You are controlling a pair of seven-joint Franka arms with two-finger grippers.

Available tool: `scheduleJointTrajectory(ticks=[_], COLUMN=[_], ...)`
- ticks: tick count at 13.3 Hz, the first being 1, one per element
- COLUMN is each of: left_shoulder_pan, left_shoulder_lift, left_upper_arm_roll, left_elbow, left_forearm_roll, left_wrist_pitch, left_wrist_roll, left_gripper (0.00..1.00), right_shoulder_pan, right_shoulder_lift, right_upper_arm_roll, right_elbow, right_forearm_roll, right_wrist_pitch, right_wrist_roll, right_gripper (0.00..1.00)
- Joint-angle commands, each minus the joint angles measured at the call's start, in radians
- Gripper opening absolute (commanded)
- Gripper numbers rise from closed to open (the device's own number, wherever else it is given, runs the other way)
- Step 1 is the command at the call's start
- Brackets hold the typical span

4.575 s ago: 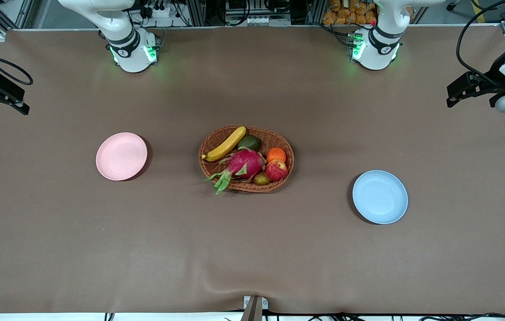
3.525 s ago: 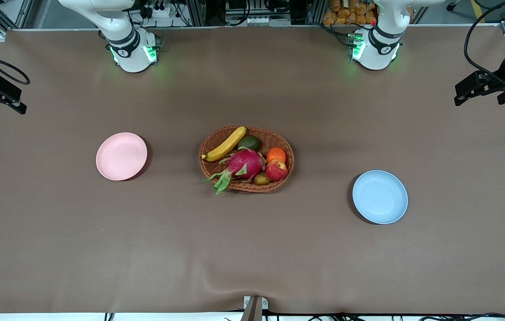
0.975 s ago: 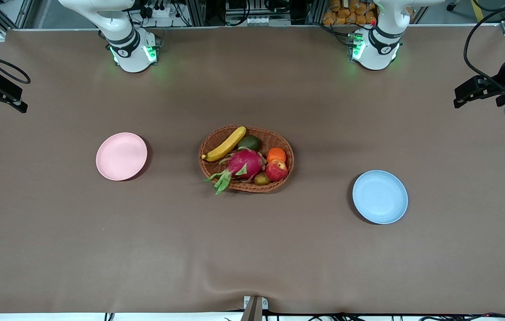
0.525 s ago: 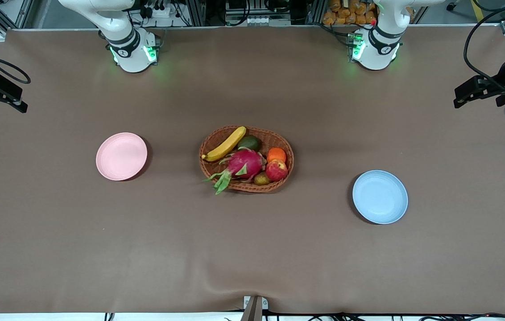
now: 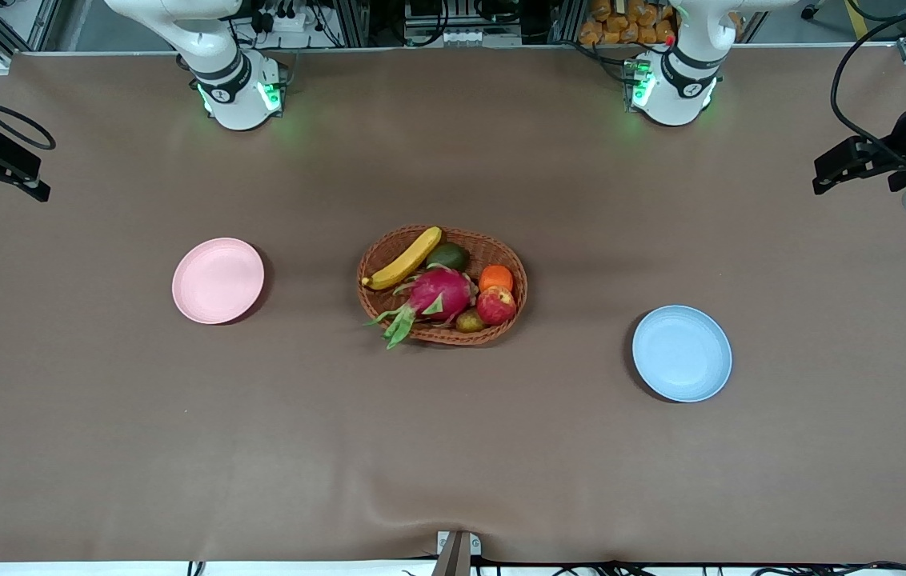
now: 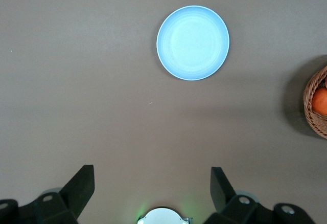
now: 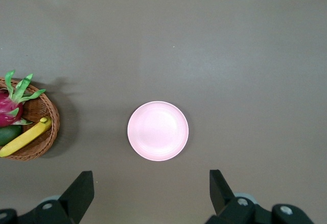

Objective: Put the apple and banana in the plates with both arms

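**Ana:** Front view first: has anything changed lately?

**Ben:** Hardly. Over the last seconds the fruit and both plates stay put; only the left end effector, high over the bench's edge at the left arm's end, has drifted slightly. The right end effector hangs over the edge at the right arm's end, waiting much as before.

**Ana:** So for the task?

**Ben:** Nothing is started, I'd judge. The reach toward the basket is yet to come.

**Ana:** End effector states?

**Ben:** Both have their fingers spread wide and carry nothing; each wrist view shows bare bench between the fingers.

**Ana:** And the fruit, taking the basket as landmark?

**Ben:** The banana lies in the basket along the rim toward the right arm's end. The apple sits in it toward the left arm's end, touching the orange and nearer the front camera than it. The pink plate lies beside the basket toward the right arm's end, the blue plate toward the left arm's end, both empty.

**Ana:** Distance to the end effectors?

**Ben:** Well apart, each out past its plate from the basket.
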Motion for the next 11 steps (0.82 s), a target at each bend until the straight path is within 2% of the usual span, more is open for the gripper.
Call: scheduleJointTrajectory(ticks=[1,6,9,11], left_shoulder_pan=[0.008,0.0,-0.008,-0.008], left_shoulder_lift=[-0.006,0.006,0.019,0.049], left_upper_arm_roll=[-0.005,-0.009,-0.014,-0.041], left_elbow=[-0.002,-0.012,-0.038,-0.044], left_forearm_roll=[-0.005,-0.011,-0.012,-0.016], left_wrist_pitch=[-0.013,-0.007,0.039,0.061], left_wrist_roll=[0.014,0.003,-0.008,-0.011], left_gripper=[1.0,1.0,1.0,1.0], right_shoulder_pan=[-0.018,-0.018,-0.018,-0.018], right_shoulder_lift=[-0.001,-0.001,-0.001,-0.001], right_upper_arm_roll=[0.015,0.015,0.015,0.015], right_elbow=[0.002,0.002,0.002,0.002], right_forearm_roll=[-0.003,-0.003,-0.003,-0.003], right_wrist_pitch=[-0.007,-0.007,-0.007,-0.01], right_wrist_roll=[0.013,0.013,0.013,0.013], right_gripper=[1.0,1.0,1.0,1.0])
